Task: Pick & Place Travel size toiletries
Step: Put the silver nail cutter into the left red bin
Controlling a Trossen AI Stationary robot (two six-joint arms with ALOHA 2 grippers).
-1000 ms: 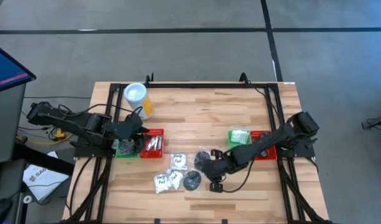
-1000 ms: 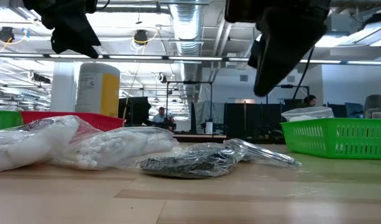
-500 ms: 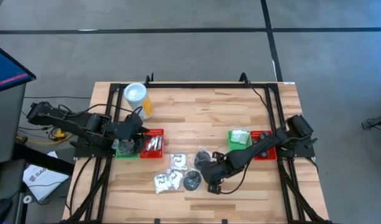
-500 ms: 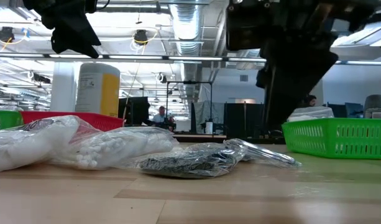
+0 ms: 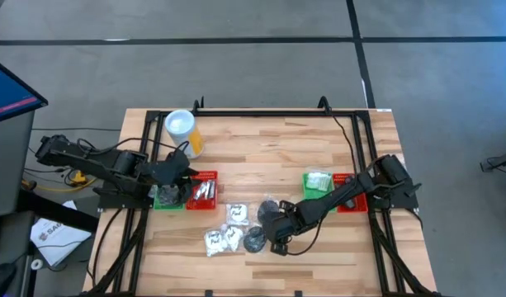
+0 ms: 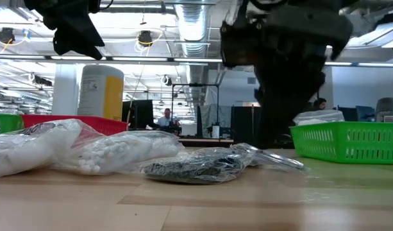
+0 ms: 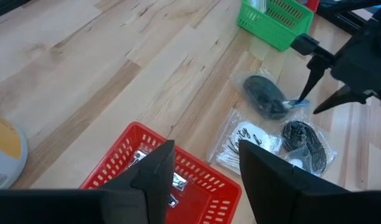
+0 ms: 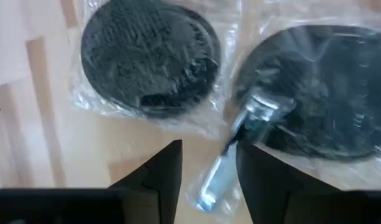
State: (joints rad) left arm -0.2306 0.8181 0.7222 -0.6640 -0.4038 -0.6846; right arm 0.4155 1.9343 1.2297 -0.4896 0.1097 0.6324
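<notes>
Left to right: a green tray (image 5: 165, 198) beside a red tray (image 5: 204, 190) holding silvery tubes (image 5: 205, 189), then a green tray (image 5: 318, 183) holding white packets beside another red tray (image 5: 350, 198). My left gripper (image 7: 201, 180) hangs open and empty over the left trays. My right gripper (image 8: 206, 171), parted and empty, is low over a small tube (image 8: 240, 149) between two bagged black discs (image 8: 146, 56) on the wooden table (image 5: 261, 148), with white sachets (image 5: 224, 235) nearby.

This is a big work hall, like a robot lab or a factory floor. Long shiny pipes (image 6: 190, 25) and lamps (image 6: 145, 38) hang from the high ceiling. The floor (image 5: 253, 66) is grey with dark lines. Far back there are dark screens (image 6: 250, 125), desks and a person (image 6: 165, 119) sitting.
</notes>
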